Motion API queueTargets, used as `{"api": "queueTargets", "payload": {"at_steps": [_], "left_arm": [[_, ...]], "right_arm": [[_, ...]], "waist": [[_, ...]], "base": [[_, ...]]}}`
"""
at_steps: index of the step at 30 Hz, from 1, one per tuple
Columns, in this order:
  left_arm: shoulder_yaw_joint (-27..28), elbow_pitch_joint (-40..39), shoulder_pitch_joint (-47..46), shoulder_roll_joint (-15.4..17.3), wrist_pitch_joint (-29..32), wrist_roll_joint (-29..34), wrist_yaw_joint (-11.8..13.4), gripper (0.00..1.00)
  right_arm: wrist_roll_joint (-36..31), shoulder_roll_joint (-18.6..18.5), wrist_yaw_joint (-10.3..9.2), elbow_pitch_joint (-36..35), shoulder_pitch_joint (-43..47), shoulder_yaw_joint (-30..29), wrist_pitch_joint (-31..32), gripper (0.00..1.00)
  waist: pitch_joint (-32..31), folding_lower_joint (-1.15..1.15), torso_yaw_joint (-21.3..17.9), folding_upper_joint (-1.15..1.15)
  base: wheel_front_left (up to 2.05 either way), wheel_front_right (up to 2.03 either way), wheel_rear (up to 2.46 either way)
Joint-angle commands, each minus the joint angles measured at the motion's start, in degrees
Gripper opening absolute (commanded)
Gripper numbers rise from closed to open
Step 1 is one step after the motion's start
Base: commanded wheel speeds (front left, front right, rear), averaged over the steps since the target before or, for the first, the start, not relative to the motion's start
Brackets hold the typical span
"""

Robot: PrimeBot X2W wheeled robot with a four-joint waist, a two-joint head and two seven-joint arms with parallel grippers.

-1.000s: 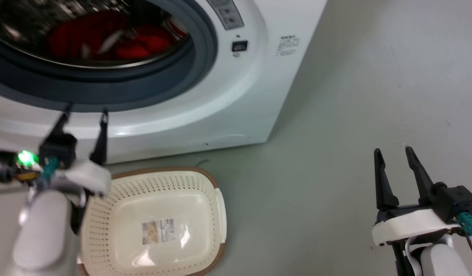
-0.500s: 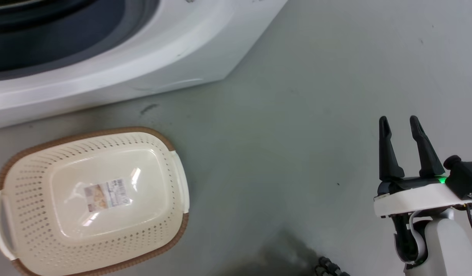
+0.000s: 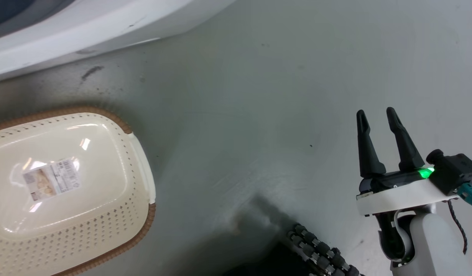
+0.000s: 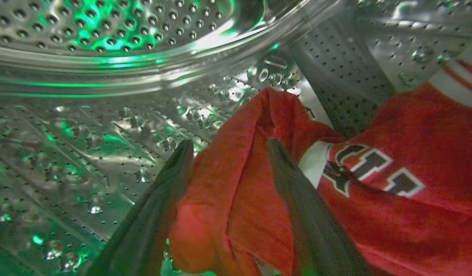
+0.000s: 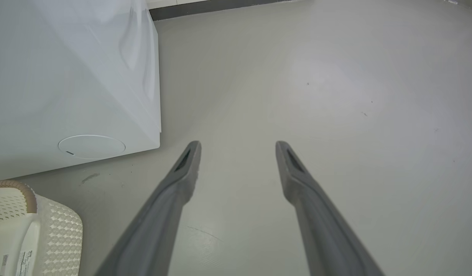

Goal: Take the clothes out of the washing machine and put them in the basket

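Note:
In the left wrist view I look into the washing machine's perforated steel drum. The clothes lie there: bright red fabric with black-and-white lettering and a red-and-white striped cuff. My left gripper is open, its two fingers straddling a raised fold of the red fabric. In the head view the white washing machine crosses the top left. The cream basket stands on the floor before it, holding nothing. My right gripper hangs open over bare floor, well right of the basket.
The grey floor spreads to the right of the washing machine's side panel. A black roller-rimmed wheel of my own base lies at the bottom of the head view.
The head camera has tipped down and turned, so the drum opening and my left arm have left its picture. The right gripper stays open.

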Motion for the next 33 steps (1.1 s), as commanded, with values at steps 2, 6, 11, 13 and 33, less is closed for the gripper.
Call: {"api": "queueTargets", "payload": {"at_steps": [2,6,11,13,33], "left_arm": [[-0.35,0.33,-2.01,0.84,2.61,-0.52,0.13,1.0],[-1.07,1.63,-3.32,1.87,8.86,-2.07,0.13,1.0],[-1.04,2.03,-3.17,3.03,11.87,-3.06,0.37,1.0],[-0.78,1.94,-2.47,3.03,12.58,-3.59,0.67,1.0],[-1.55,-2.09,-2.89,6.87,10.07,-6.18,0.27,0.0]], "right_arm": [[0.42,0.08,-0.04,-0.6,-0.26,0.7,-0.12,1.0],[1.03,0.08,-0.04,-1.29,0.69,1.35,-0.12,1.0],[0.88,0.08,-0.04,-1.99,1.7,1.49,-0.12,1.0],[0.91,0.07,-0.04,-2.31,1.83,1.34,-0.12,1.0],[1.48,0.07,-0.04,-3.97,-0.06,1.21,-0.12,1.0]], "waist": [[1.75,-0.01,-1.64,0.0],[2.33,-0.01,-2.1,0.0],[3.04,-0.01,-2.0,0.0],[3.3,-0.01,-1.87,0.0],[4.48,-0.01,-1.26,0.0]], "base": [[0.0,0.0,0.0],[0.0,0.0,0.0],[0.0,0.0,0.0],[0.0,0.0,0.0],[0.0,0.0,0.0]]}}
